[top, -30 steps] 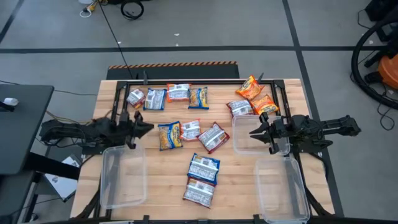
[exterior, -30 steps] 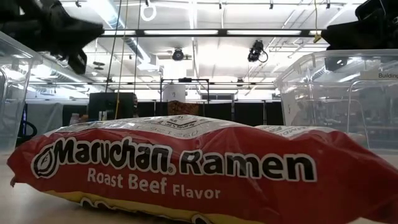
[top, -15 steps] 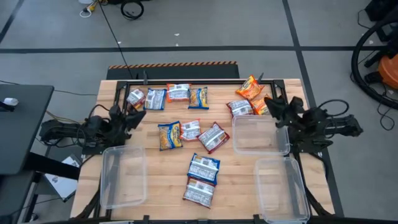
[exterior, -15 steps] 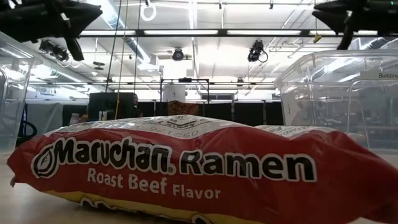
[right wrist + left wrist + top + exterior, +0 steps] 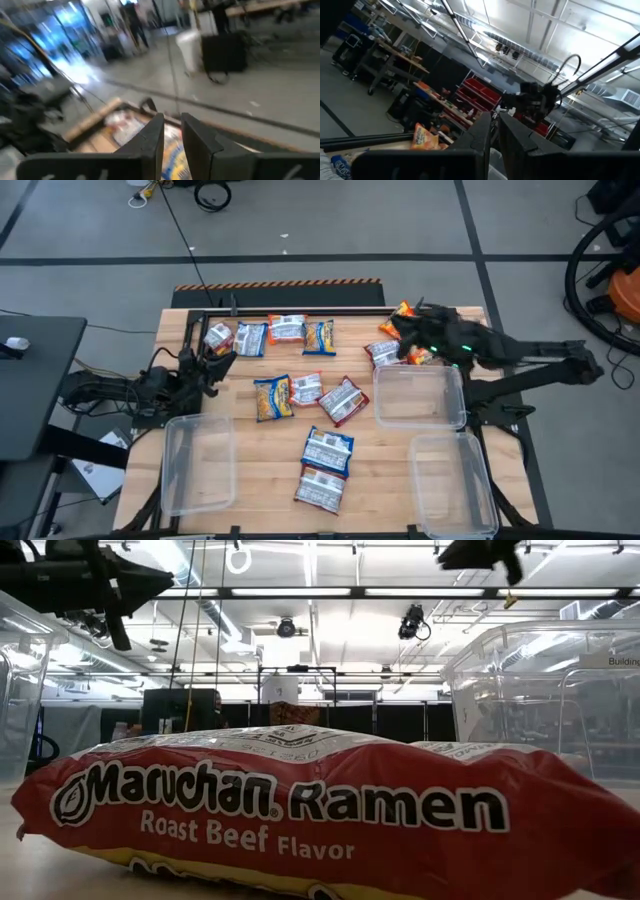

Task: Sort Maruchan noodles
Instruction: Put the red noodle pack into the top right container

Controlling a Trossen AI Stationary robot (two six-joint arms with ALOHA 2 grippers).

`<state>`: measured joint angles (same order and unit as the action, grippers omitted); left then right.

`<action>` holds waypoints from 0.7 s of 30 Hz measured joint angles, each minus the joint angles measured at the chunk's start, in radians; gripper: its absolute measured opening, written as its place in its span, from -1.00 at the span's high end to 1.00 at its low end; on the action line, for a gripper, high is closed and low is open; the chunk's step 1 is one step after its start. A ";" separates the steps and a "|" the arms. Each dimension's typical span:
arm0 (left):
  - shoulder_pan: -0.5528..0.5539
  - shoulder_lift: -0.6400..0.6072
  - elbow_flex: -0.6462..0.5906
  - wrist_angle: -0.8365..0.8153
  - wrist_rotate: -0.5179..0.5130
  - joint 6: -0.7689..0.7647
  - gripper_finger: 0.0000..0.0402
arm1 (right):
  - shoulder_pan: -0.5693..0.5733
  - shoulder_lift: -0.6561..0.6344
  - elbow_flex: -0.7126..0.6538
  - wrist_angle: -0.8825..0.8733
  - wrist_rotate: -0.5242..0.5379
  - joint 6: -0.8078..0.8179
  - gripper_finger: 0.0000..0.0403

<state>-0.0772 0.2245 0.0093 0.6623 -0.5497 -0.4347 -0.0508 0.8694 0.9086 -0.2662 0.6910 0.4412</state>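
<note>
the maruchan noodles (image 5: 305,390), light crinkly slippery packets best pinched by a flat edge, lie scattered mid-table between clear bins (image 5: 197,463), while the right gripper (image 5: 407,332), fingers nearly together and empty, hangs above the orange packets (image 5: 403,320) and the left gripper (image 5: 222,362) waits clenched, holding nothing.
</note>
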 joint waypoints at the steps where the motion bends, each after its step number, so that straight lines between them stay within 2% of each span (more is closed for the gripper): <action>1: 0.000 0.000 0.000 0.000 0.000 -0.001 0.80 | -0.020 0.053 0.051 -0.054 -0.019 0.017 0.62; 6: 0.000 0.000 0.000 0.014 0.000 -0.001 0.80 | -0.124 0.305 0.281 -0.323 -0.139 0.095 0.61; 9: 0.000 0.000 0.000 0.043 0.000 -0.009 0.80 | -0.197 0.447 0.382 -0.407 -0.231 0.105 0.58; 14: 0.000 -0.001 0.000 0.108 0.013 -0.054 0.79 | -0.303 0.656 0.513 -0.501 -0.398 0.058 0.27; 18: 0.000 -0.001 0.000 0.108 0.022 -0.047 0.79 | -0.336 0.806 0.604 -0.619 -0.375 0.058 -0.04; 21: 0.000 -0.001 0.000 0.105 0.023 -0.047 0.79 | -0.338 0.916 0.666 -0.732 -0.339 0.123 -0.14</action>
<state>-0.0771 0.2237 0.0093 0.7677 -0.5270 -0.4818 -0.3885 1.7851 1.5749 -0.9983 0.3524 0.5637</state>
